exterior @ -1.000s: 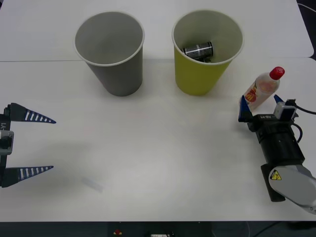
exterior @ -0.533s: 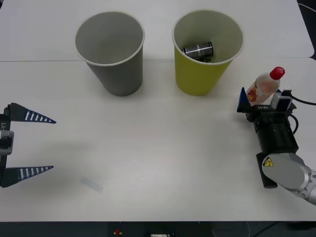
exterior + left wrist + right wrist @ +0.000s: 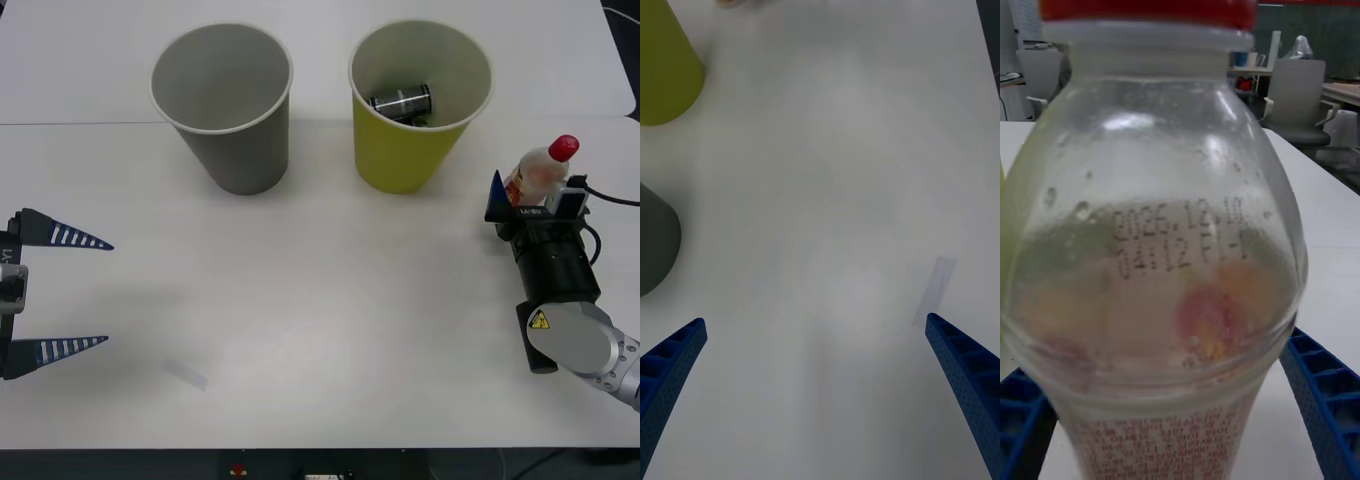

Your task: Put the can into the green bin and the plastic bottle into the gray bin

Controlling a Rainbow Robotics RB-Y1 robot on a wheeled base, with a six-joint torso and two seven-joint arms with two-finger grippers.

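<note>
My right gripper (image 3: 527,198) is closing on the plastic bottle (image 3: 540,170) at the table's right side, right of the green bin (image 3: 400,160). The bottle (image 3: 1165,225) stands nearly upright between the blue fingers (image 3: 1322,405), its red cap on top. The can (image 3: 402,101) lies on its side inside the green bin. To the left of the green bin stands the gray bin (image 3: 245,150), with nothing showing inside. My left gripper (image 3: 108,292) waits open at the table's left edge, with the white tabletop between its fingers (image 3: 670,360). Off to one side in the left wrist view are the green bin (image 3: 662,67) and the gray bin (image 3: 655,240).
A small clear strip (image 3: 187,373) lies flat on the table near my left gripper, also seen as the strip (image 3: 934,289) in the left wrist view. A seam (image 3: 70,124) crosses the white table behind the bins. The table's right edge (image 3: 632,100) is close to the bottle.
The right arm has swung forward and its wrist has straightened, bringing the open fingers around the bottle. The left arm has not moved.
</note>
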